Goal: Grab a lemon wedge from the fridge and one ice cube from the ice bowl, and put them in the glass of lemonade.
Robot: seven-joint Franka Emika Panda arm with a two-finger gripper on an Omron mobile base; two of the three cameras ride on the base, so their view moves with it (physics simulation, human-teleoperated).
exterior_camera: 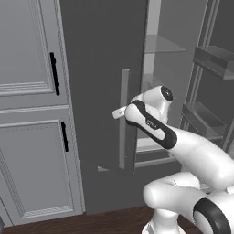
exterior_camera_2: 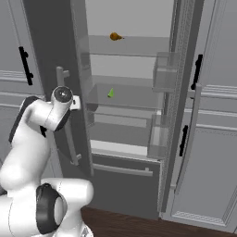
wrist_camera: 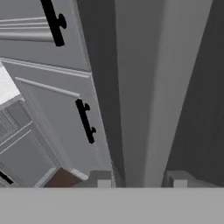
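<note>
The dark-grey fridge (exterior_camera_2: 129, 55) stands with both doors swung out and its pale shelves showing. A tiny green lemon wedge (exterior_camera_2: 111, 93) lies on the middle glass shelf. My gripper (wrist_camera: 141, 180) is at the left door's light-grey bar handle (wrist_camera: 140, 109), one fingertip (wrist_camera: 103, 179) on each side of the bar. From the base, the hand (exterior_camera: 119, 113) sits in front of that handle (exterior_camera: 124, 119), about halfway up it. The ice bowl and the glass of lemonade are out of view.
A small orange pear-shaped thing (exterior_camera_2: 115, 36) rests on the upper shelf. The right fridge door (exterior_camera_2: 185, 115) is wide open, with clear bins (exterior_camera_2: 166, 74) on its inside. Light-grey cabinets with black handles (exterior_camera: 55, 73) flank the fridge. The floor (exterior_camera_2: 120, 224) is dark wood.
</note>
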